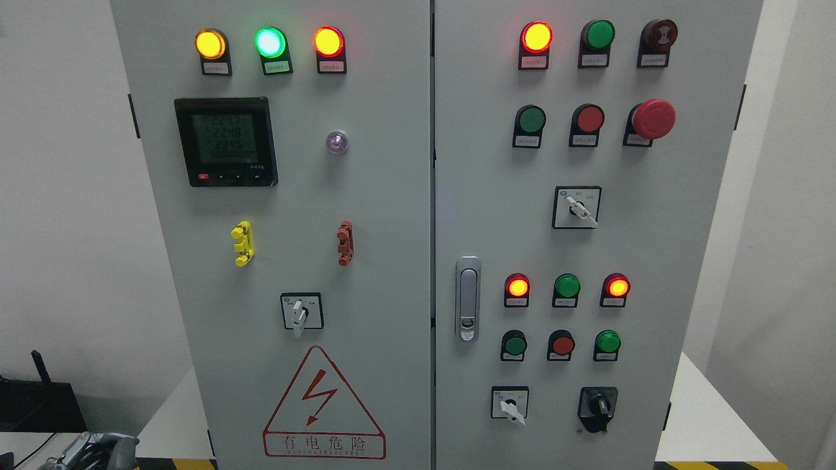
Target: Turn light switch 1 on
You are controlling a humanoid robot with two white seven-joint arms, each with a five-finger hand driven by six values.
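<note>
Directly ahead stands a grey electrical cabinet (pixel 366 261) with two doors. Which control is light switch 1 I cannot tell; the labels are too small to read. On the left door, a rotary selector switch (pixel 300 312) sits above the red warning triangle (pixel 323 408), low and near the middle; its white handle has its long axis almost vertical and points down. On the right door, two white selectors (pixel 577 209) (pixel 510 405) point down and to the right. Only the left hand (pixel 98 450) shows, at the lower left corner, well apart from the cabinet; its grey fingers look loosely curled and hold nothing.
</note>
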